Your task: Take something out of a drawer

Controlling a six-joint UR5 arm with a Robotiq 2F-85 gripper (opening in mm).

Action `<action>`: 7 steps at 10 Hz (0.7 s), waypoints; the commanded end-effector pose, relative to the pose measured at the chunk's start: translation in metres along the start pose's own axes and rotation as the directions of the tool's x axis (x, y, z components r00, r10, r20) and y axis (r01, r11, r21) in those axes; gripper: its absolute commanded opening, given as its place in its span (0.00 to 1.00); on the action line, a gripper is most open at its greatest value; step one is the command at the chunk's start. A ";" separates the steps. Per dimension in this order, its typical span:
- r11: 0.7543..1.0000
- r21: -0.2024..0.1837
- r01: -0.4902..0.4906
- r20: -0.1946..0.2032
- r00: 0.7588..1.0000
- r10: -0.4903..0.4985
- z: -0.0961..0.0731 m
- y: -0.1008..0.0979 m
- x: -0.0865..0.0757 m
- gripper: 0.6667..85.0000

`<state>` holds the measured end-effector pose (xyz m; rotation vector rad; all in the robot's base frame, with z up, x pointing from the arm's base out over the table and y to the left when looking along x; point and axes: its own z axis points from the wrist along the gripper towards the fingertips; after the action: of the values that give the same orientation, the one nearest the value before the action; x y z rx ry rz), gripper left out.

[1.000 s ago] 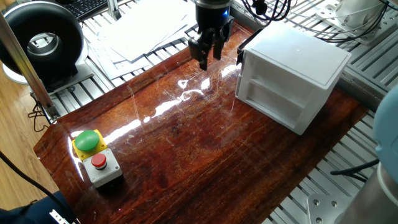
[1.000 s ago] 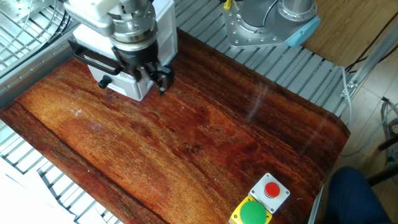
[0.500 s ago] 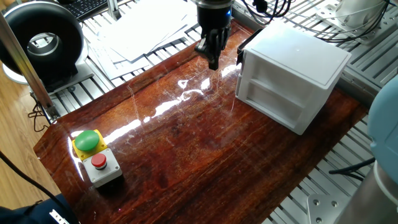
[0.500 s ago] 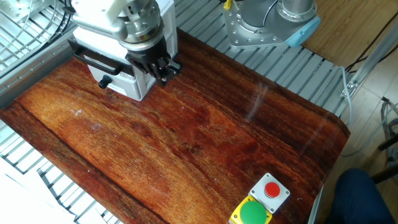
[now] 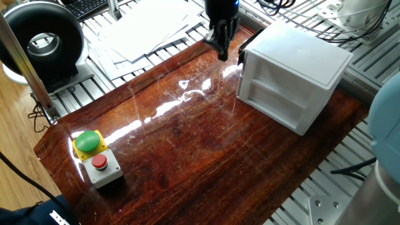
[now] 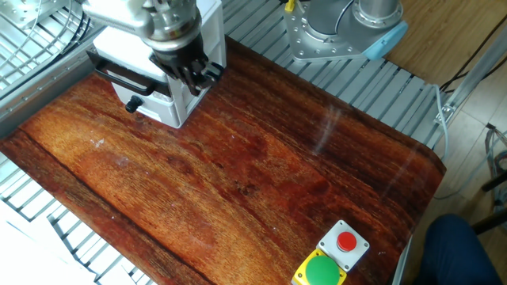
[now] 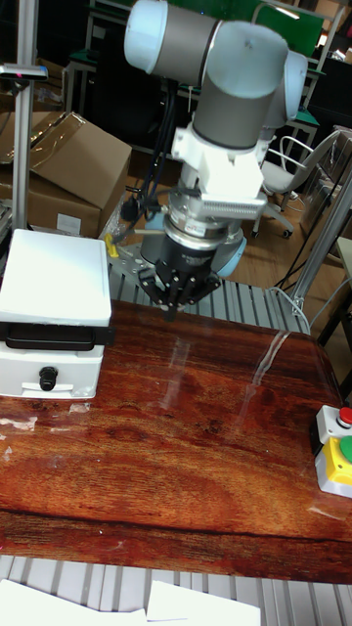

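The white plastic cabinet (image 5: 294, 69) stands at the far right of the wooden table; it also shows as cabinet (image 6: 186, 95) and cabinet (image 7: 54, 313). Its upper drawer (image 7: 54, 337), with a black bar handle, is pushed in flush. The something is hidden, with no cube in any view. My gripper (image 5: 222, 54) hangs above the table just left of the cabinet's front corner. Its fingers are pressed together with nothing between them. In the other fixed view the gripper (image 6: 198, 79) is in front of the cabinet, and in the tall view the gripper (image 7: 172, 305) is to the cabinet's right.
A grey button box (image 5: 97, 156) with green and red buttons sits at the near left corner. Loose papers (image 5: 144, 31) and a black round device (image 5: 40, 40) lie beyond the table's far edge. The arm's base (image 6: 341, 24) is mounted beside the table.
The fingers, open a second ago, have come together. The gripper has shifted toward the cabinet and risen slightly.
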<state>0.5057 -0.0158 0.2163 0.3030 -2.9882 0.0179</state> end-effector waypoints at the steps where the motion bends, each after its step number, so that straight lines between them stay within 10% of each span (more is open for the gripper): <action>1: 0.999 -0.011 -0.052 0.031 0.998 0.052 -0.010 0.001 -0.004 0.00; 7: 1.000 -0.013 -0.017 0.041 0.999 0.018 -0.019 0.009 -0.014 0.00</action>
<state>0.5168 -0.0088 0.2296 0.2610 -3.0215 0.0136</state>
